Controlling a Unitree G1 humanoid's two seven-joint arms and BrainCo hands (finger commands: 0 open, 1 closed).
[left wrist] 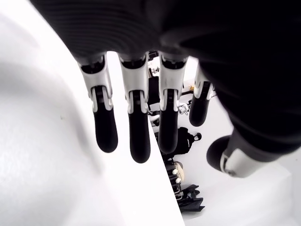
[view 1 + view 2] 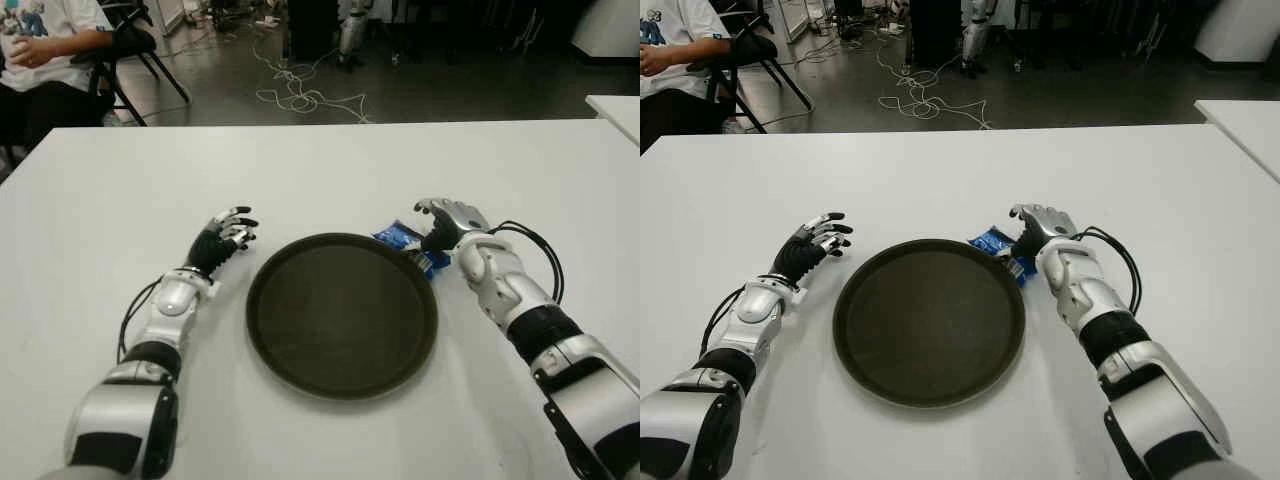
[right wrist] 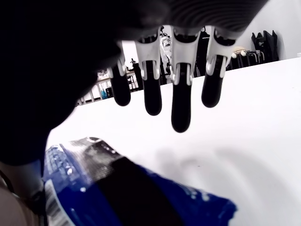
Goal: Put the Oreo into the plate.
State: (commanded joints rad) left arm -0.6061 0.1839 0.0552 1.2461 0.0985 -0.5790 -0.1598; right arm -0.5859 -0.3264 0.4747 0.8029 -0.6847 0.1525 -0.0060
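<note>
The Oreo is a blue packet lying on the white table against the far right rim of the dark round plate. My right hand hovers over the packet's right end. The right wrist view shows its fingers stretched out above the table, past the Oreo packet, not curled round it. A dark band of the wrapper crosses the packet; I cannot tell if my hand touches it. My left hand shows left of the plate with its fingers relaxed and empty. Nothing lies in the plate.
A person sits on a chair beyond the table's far left corner. Cables trail over the floor behind the table. The corner of a second white table shows at the far right.
</note>
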